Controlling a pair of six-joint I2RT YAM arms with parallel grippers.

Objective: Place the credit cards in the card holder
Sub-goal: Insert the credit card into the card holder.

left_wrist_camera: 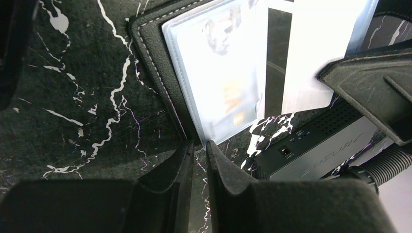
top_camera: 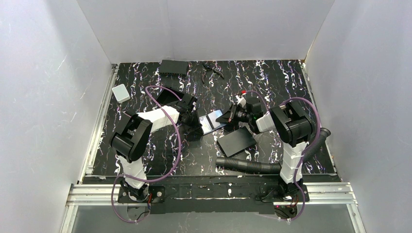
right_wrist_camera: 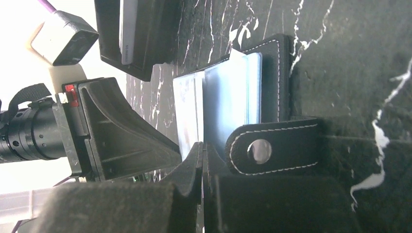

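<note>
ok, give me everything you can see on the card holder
The card holder lies open on the marbled table between the arms. It has a black leather-look cover with white stitching, clear glossy sleeves fanned inside, one over a printed card, and a strap with a metal snap. The left gripper pinches its near corner. The right gripper is shut at the sleeves' edge, on what I cannot tell.

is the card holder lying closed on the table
No, the card holder is open, with its clear plastic sleeves fanned out and its snap strap undone.
</note>
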